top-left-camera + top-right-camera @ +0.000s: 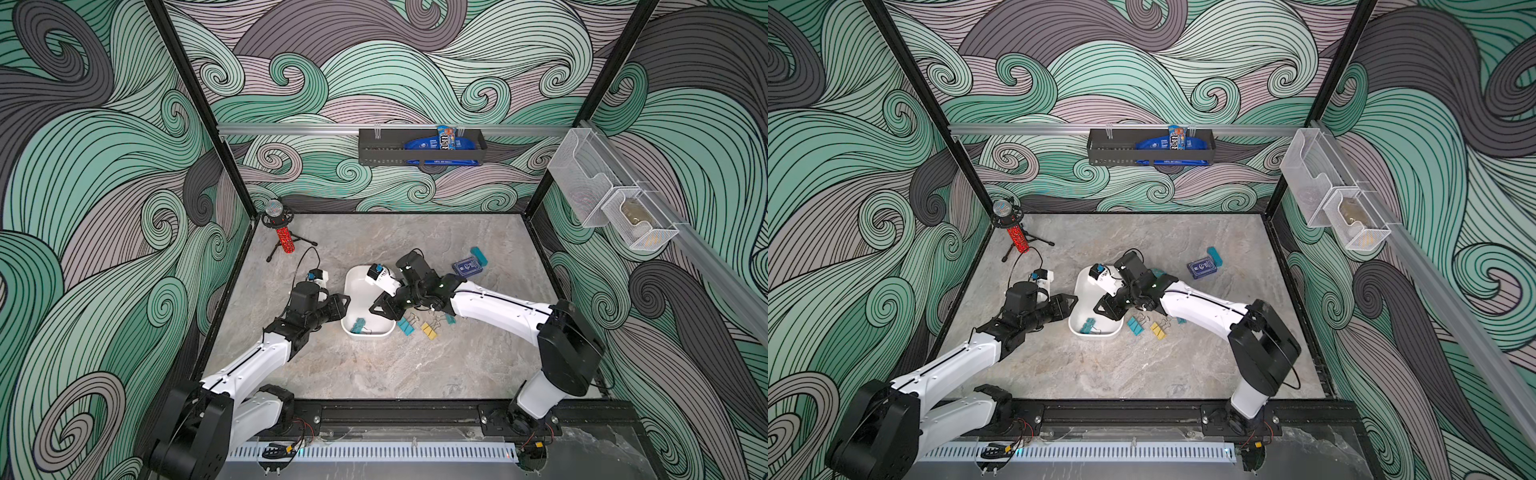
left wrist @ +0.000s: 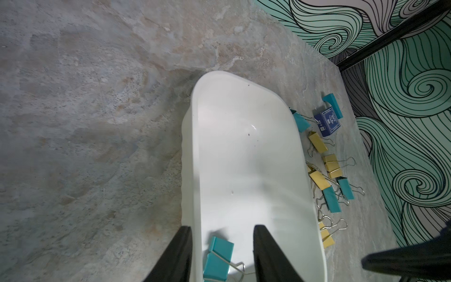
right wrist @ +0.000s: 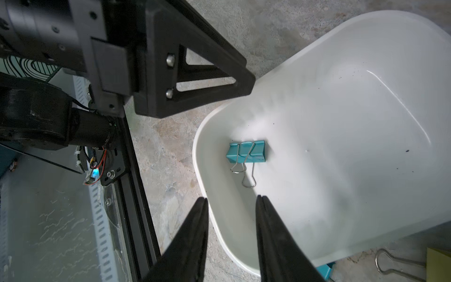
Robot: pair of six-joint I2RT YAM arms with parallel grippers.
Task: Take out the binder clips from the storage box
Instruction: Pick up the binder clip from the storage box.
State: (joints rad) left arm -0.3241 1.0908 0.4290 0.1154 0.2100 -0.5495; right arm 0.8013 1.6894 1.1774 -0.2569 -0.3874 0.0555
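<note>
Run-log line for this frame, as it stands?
left tool open, astride storage box wall | right tool open, empty, over box rim | one teal binder clip in box | other clips on table

Walls [image 1: 374, 62] papered with swirling waves in teal, mauve and dark grey, all outlined in black, enclose a grey, marbled, stone-look tabletop [image 1: 374, 365]. Black corner posts [image 1: 194, 83] frame the back wall. A silver rail [image 1: 291, 129] crosses it, carrying a black rack [image 1: 382, 156]. White wire-mesh baskets [image 1: 582, 183] hang on a side wall. The lighting is soft and even.
</note>
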